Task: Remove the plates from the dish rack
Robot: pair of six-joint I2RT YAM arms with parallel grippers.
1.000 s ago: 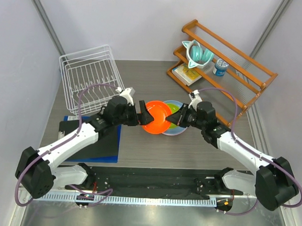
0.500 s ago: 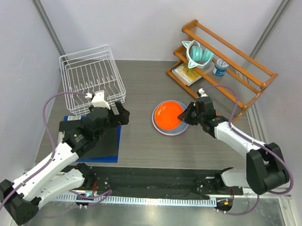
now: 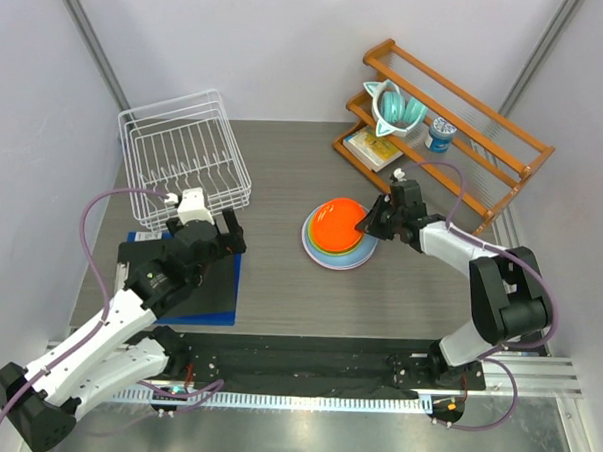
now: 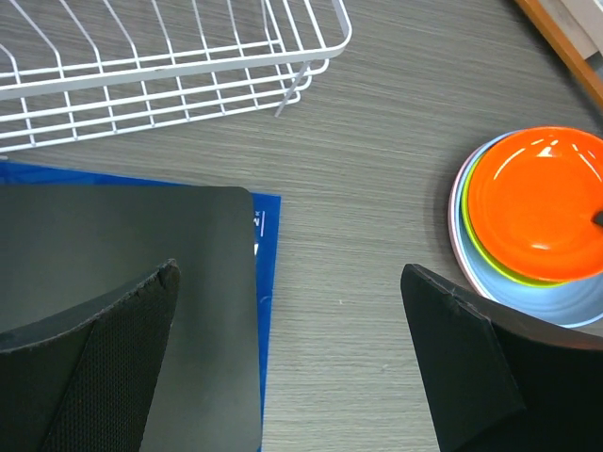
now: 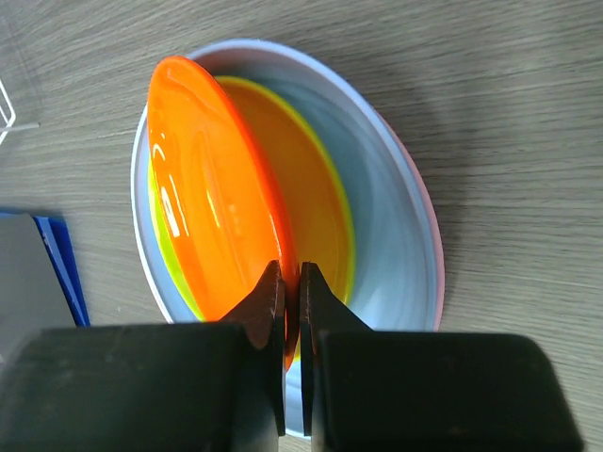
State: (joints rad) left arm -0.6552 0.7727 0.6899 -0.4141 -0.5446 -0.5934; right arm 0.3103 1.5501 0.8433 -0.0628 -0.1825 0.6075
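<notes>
— Looking for print, did you find any you could read?
— Only a few white marks on the blue mat (image 4: 267, 282), at its edge beside the black pad (image 4: 122, 235), and they were too small to make out. A can (image 3: 441, 134) on the wooden shelf (image 3: 471, 99) had a label, but that was too small as well.
— Where were the plates?
— All four sat stacked on the table (image 3: 279, 285), right of centre and just on the near side of the shelf. They were well apart from the dish rack (image 3: 184, 166) at the far left, whose long side ran roughly near to far. The pink plate (image 5: 438, 247) was at the bottom with the blue plate (image 5: 391, 217) in it, then the green plate (image 5: 320, 198), then the orange plate (image 5: 212, 226) on top.
— Which way did the orange one face?
— It was tilted rather than flat, hollow side toward the left and its right rim raised. I could not tell whether its low edge touched the green plate.
— And the grippers?
— The right gripper (image 5: 290, 292) was pinched tight on that raised rim, one finger on each face. The left gripper (image 4: 290, 273) hung over the mat's right edge, fingers spread wide and holding nothing.
</notes>
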